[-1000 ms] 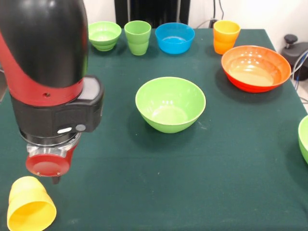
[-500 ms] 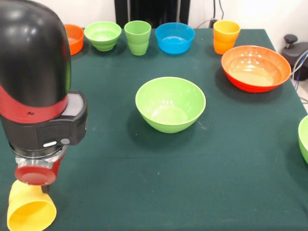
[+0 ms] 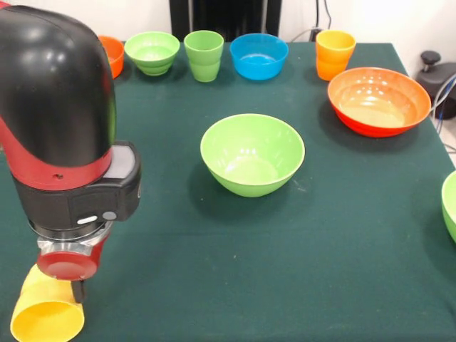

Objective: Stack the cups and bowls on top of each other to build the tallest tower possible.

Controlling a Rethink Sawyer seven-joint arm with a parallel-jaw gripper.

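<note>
Front view shows a table (image 3: 342,285) where nothing is stacked yet: every cup and bowl that shows rests alone on the green cloth, so by my reckoning the tower is still to be started.

Biggest is the arm (image 3: 57,121), which hangs close to the camera, well to the left of the big light green bowl (image 3: 252,154) that sits mid-table. Its gripper (image 3: 77,288) is down at the yellow cup (image 3: 44,310), which lies on its side, mouth toward the camera, at the picture's lower left corner. One dark tip seems to rest against the cup; whether the fingers are spread or pinched on it I cannot tell.

The orange-red bowl (image 3: 379,100) stands upright behind and to the right of that middle bowl. Another light green bowl (image 3: 449,206) shows only its rim, off to the right at the picture's edge.

Behind the middle bowl runs a row of smaller things, each apart from its neighbours: the blue bowl (image 3: 258,55) straight back, the orange-yellow cup (image 3: 334,54) to its right, the light green cup (image 3: 204,55), a small light green bowl (image 3: 152,52), and the small orange bowl (image 3: 111,55) half hidden by the arm.

All the stacking is left; I judge the tipped cup is the piece now at the gripper.
</note>
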